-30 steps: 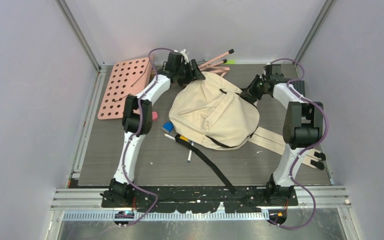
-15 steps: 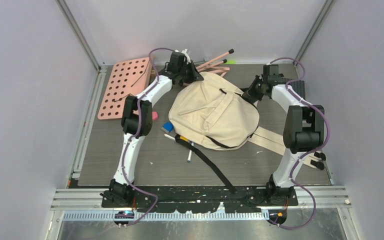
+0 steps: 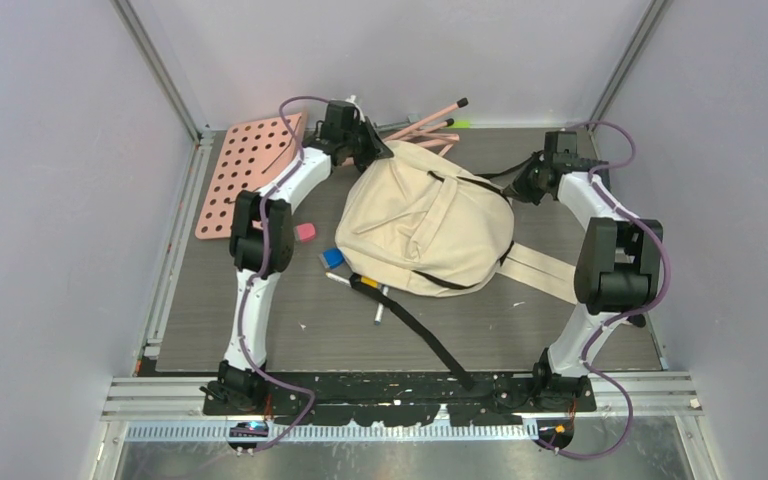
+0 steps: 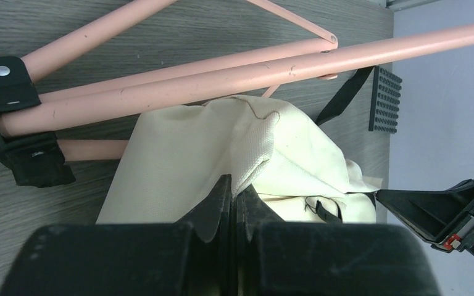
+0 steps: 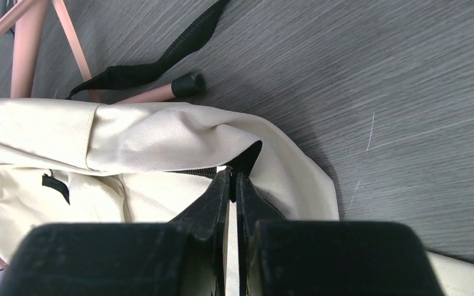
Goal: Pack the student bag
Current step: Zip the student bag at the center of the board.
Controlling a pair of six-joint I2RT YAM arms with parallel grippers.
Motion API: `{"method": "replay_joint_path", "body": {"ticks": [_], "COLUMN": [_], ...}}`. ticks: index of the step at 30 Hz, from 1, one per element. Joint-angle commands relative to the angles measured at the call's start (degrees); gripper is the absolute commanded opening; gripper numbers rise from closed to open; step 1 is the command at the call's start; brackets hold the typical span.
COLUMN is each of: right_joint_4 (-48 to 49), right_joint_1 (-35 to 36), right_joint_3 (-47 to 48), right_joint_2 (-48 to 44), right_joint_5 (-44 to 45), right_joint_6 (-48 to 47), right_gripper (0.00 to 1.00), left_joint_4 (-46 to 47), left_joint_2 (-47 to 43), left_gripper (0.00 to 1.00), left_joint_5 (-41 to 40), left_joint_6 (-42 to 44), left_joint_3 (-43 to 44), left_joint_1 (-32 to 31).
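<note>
At the desk's (image 3: 220, 320) centre lies one student bag (image 3: 425, 225). The wrist views show the two grips: the left gripper (image 4: 233, 190) is clamped on a cream fold at the bag's 11 o'clock corner, and the right gripper (image 5: 232, 180) is pinched shut on its dark seam at 2 o'clock. Only the overhead view shows one pink pegboard (image 3: 250, 172), one pink eraser (image 3: 304, 232) and one blue block (image 3: 333, 257) toward 9 o'clock, and only the left wrist shows one black studded plate (image 4: 386, 98).

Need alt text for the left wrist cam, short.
The left gripper is shut on a fold of the cream student bag, which lies on a grey wood-grain table. Pink tubes joined by a black bracket cross the table beyond the bag, and a black studded plate sits near the right edge.
</note>
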Motion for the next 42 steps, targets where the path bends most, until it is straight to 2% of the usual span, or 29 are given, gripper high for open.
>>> {"method": "replay_joint_path", "body": {"ticks": [1,8,21,33,42], "right_joint_4": [-3.2,-4.3,-5.7,-4.6,-7.4], "right_joint_1": [-3.1,-3.2,-3.1,-1.4,6.8], "right_joint_3": [3.4,14.3,26.0,34.2,40.1], "right_joint_2": [-2.9,-2.4,-4.2,-2.6,2.3], "right_joint_5": [8.1,9.1,8.0,4.8,5.5], "right_joint_6": [-0.1,-0.2,-4.5,-5.8,-12.0], "right_gripper": [0.02,0.02,0.01,0.01,0.01], "left_joint_4": [5.1,5.6,5.8,1.6,-6.0], "left_joint_2": [-7.8,-11.3,-27.7,-35.0,-43.3], "left_gripper": [0.00,0.00,0.00,0.00,0.01], "left_joint_5": [-5.7,-0.2,0.1,2.3,6.4], "left_joint_6": [-0.9,-2.4,-6.2,-2.3,-2.3], "left_joint_3": [0.5,-0.4,-16.1,-15.5,-29.5], "left_joint_1": [4.5,3.9,-4.4,-9.8,-14.2]}}
